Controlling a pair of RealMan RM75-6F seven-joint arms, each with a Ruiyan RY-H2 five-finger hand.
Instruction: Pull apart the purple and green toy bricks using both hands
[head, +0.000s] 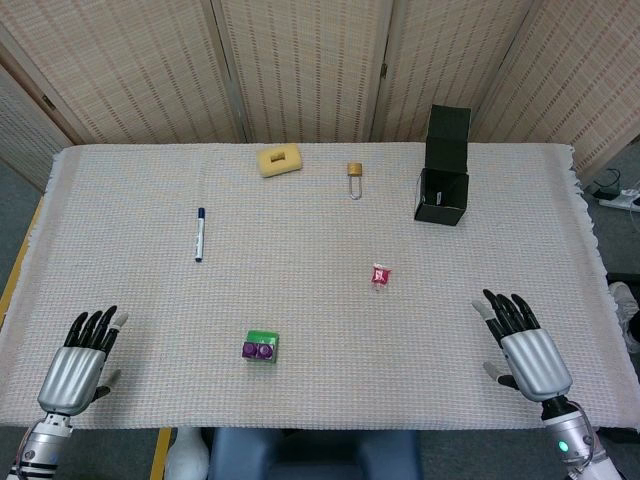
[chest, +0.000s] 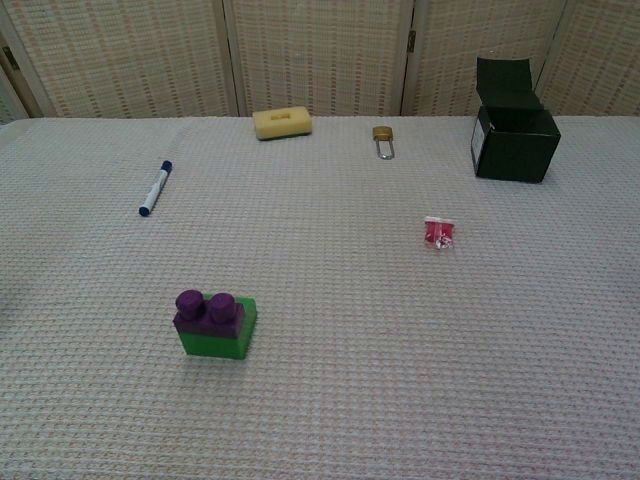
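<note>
1. The tabletop (head: 320, 220) is covered edge to edge by a pale woven cloth with a fine waffle texture. Behind it, along the top of both views, stands a folding screen (head: 300, 60) of beige woven panels in wooden frames. Grey floor shows at the left and right edges of the head view.

2. No brand or writing can be read on anything. The small red packet (head: 380, 275) right of centre may carry print, but it is too small to tell.

3. The purple brick (chest: 207, 309) sits pressed onto the green brick (chest: 217, 335) in the lower left of the chest view – lower centre-left in the head view. The purple brick covers only the front part of the green one, its two round studs up and side by side, so its long axis runs left to right across the frame. The pair stands upright and flat on the cloth.

4. The left hand (head: 80, 360) lies at the lower left corner of the head view, released, with fingers straight and slightly apart, holding nothing, well apart from the bricks.

5. The right hand (head: 525, 350) lies at the lower right, likewise released and holding nothing – fingers extended toward the upper left.

6. Further back: a blue-capped marker (head: 200, 234) at left, a yellow sponge (head: 280, 160), a brass padlock (head: 355, 178), and an open black box (head: 445, 165) at upper right.
</note>
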